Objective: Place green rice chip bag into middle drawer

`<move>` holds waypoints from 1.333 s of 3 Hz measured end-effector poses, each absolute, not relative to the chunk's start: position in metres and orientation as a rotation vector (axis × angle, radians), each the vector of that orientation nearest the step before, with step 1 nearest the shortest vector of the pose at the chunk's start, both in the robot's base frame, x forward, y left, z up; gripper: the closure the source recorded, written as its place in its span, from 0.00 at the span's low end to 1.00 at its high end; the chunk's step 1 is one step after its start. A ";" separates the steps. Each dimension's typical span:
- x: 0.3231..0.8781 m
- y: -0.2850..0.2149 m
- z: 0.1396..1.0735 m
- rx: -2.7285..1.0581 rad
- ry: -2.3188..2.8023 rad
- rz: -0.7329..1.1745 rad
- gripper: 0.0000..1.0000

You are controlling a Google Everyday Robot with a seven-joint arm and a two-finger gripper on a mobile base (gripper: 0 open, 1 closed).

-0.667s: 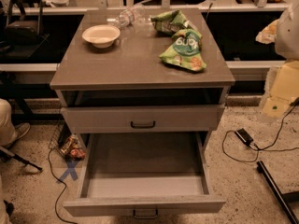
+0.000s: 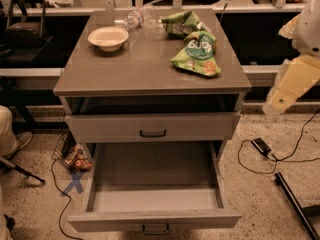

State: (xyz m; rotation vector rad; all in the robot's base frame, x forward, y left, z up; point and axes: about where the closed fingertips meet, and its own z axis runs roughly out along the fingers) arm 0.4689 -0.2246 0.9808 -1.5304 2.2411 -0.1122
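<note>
The green rice chip bag point(image 2: 196, 54) lies on the right part of the grey cabinet top, light green with big white letters. The middle drawer point(image 2: 155, 176) is pulled out wide below, and its grey floor is bare. Its front and handle point(image 2: 155, 228) are at the bottom edge of the view. A pale part of my arm point(image 2: 292, 81) shows at the right edge, beside the cabinet and apart from the bag. The gripper itself is in view.
A smaller green bag point(image 2: 180, 23), a plastic bottle point(image 2: 136, 18) and a white bowl point(image 2: 108, 37) lie on the cabinet top. The upper drawer point(image 2: 152, 127) shows only its front and handle. Cables and a power adapter point(image 2: 261, 145) lie on the floor at the right.
The arm part at the right edge has shifted slightly up and left. The bag and the drawers have not moved.
</note>
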 end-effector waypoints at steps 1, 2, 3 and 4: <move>0.526 -0.234 0.975 -1.278 2.269 -0.050 0.00; 0.584 -0.243 0.961 -1.032 2.324 0.004 0.00; 0.641 -0.248 0.934 -0.829 2.417 0.076 0.00; 0.690 -0.251 0.908 -0.675 2.496 0.116 0.00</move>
